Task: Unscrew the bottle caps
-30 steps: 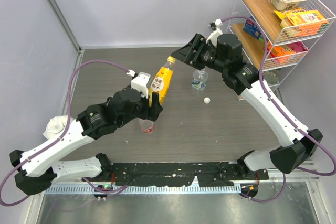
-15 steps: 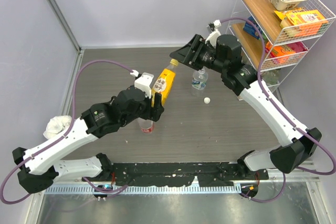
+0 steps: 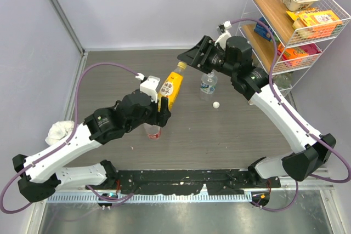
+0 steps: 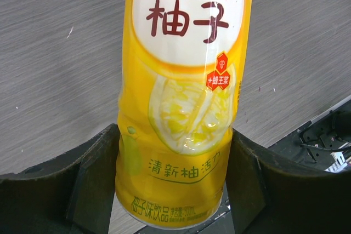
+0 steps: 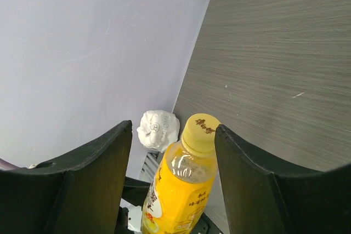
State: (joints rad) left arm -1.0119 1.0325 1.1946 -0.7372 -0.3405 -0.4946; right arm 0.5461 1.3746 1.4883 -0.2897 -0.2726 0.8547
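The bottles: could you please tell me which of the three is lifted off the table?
The yellow honey pomelo bottle, held tilted by the left tool; the red-labelled bottle and blue-labelled bottle both stand on the table.

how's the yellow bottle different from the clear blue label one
Pose: the yellow bottle is tilted, clamped by the left gripper; the clear bottle stands upright on the table.
Cap: the yellow bottle wears its yellow cap; the clear bottle's top is hidden under the right gripper.
Colour: the yellow bottle is yellow-orange, the clear bottle see-through.
Both are small bottles.
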